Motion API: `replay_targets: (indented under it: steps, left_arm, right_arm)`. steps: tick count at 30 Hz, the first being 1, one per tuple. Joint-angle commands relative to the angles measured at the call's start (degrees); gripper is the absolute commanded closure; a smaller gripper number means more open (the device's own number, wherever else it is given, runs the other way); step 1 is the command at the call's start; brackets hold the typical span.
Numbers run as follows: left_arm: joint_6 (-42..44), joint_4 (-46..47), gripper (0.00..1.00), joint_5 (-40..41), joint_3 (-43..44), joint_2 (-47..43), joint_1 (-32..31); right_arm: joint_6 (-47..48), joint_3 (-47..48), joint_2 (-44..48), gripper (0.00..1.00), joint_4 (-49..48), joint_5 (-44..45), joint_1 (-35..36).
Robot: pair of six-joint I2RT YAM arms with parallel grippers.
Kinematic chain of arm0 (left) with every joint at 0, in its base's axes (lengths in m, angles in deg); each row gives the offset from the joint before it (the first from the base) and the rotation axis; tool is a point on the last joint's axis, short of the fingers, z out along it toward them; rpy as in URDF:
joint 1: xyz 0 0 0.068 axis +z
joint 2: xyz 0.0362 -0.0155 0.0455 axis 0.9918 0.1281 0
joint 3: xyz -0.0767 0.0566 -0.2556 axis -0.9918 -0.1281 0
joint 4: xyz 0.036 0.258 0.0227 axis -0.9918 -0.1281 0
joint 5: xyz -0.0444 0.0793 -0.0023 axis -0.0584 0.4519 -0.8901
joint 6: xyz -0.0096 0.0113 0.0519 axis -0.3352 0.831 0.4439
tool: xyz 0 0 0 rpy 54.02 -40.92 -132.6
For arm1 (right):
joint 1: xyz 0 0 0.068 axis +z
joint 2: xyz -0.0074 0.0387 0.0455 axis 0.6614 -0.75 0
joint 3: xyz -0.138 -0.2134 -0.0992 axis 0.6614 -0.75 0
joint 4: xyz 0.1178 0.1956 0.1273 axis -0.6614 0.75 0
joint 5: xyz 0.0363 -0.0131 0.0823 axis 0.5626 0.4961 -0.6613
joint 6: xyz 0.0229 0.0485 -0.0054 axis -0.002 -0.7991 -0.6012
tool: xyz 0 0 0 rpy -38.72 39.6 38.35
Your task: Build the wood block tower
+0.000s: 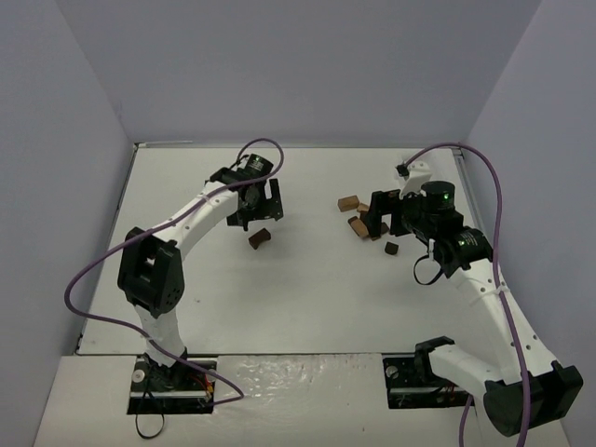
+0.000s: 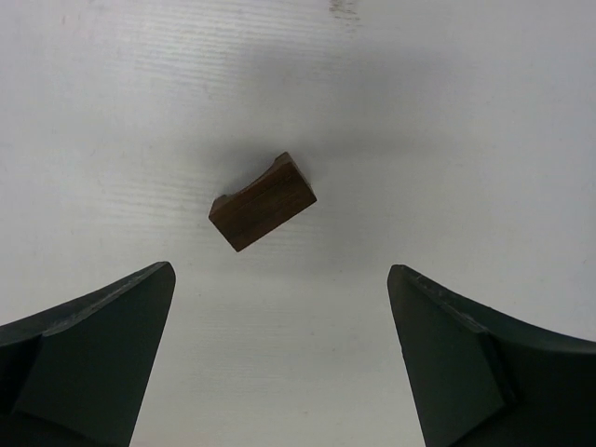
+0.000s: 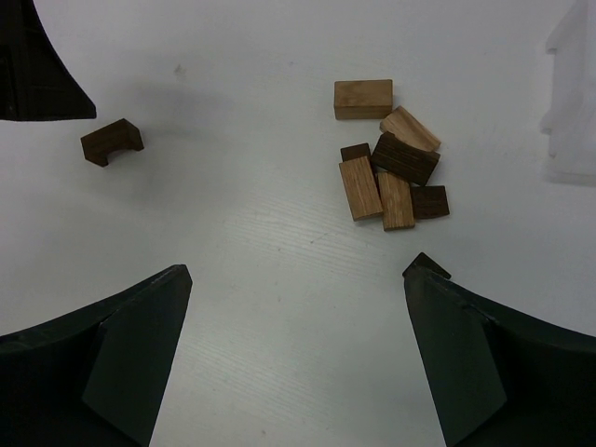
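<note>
Fingers (image 2: pixel 102 345) of left gripper (image 2: pixel 279 275) spread wide, empty; 1 dark block (image 2: pixel 262 202) lies on table (image 2: pixel 447 112) just ahead of them. Right gripper (image 3: pixel 298 275) fingers spread too, empty, near loose pile of tan and dark blocks (image 3: pixel 405 158). Nothing stacked yet.

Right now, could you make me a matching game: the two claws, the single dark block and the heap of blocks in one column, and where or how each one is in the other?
Things:
1. left gripper
2. right gripper
3. lone dark brown block
4. heap of wooden blocks

States:
A. dark and tan pieces jumbled together
B. open, beside the heap
C. open, over a single block
D. lying by itself on the white table

Pairs: 1-C, 2-B, 3-D, 4-A
</note>
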Motion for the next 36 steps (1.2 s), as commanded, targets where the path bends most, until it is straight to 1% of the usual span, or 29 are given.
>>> replay_targets:
  steps: [1, 6, 17, 25, 31, 36]
  left_arm:
    - [-19.23, -0.29, 0.03, 7.06, -3.38, -1.95, -0.48]
    - [-24.87, -0.33, 0.03, 9.47, -3.63, -0.38, -0.93]
    - [-28.61, -0.35, 0.03, 9.80, -0.88, 5.59, -2.10]
    - [-28.85, -0.42, 0.03, 11.44, 0.65, 7.92, -2.12]
    - [-27.48, -0.52, 0.03, 11.86, 2.25, 10.36, -2.18]
    - [-27.04, -0.51, 0.11, 11.49, 2.51, 11.10, -2.09]
  right_arm:
    - [-0.71, -0.68, 1.85, 0.03, -1.95, -1.44, 1.09]
    - [-0.42, -1.90, 3.27, 0.02, -1.95, -1.10, 2.67]
    - [0.93, -2.57, 4.76, 0.01, -1.95, 0.81, 7.11]
    - [1.96, -3.31, 5.55, 0.00, -1.95, 2.05, 9.39]
    - [2.31, -3.57, 5.40, 0.00, -1.95, 3.41, 10.40]
    - [2.40, -3.57, 5.46, 0.00, -1.95, 3.93, 10.57]
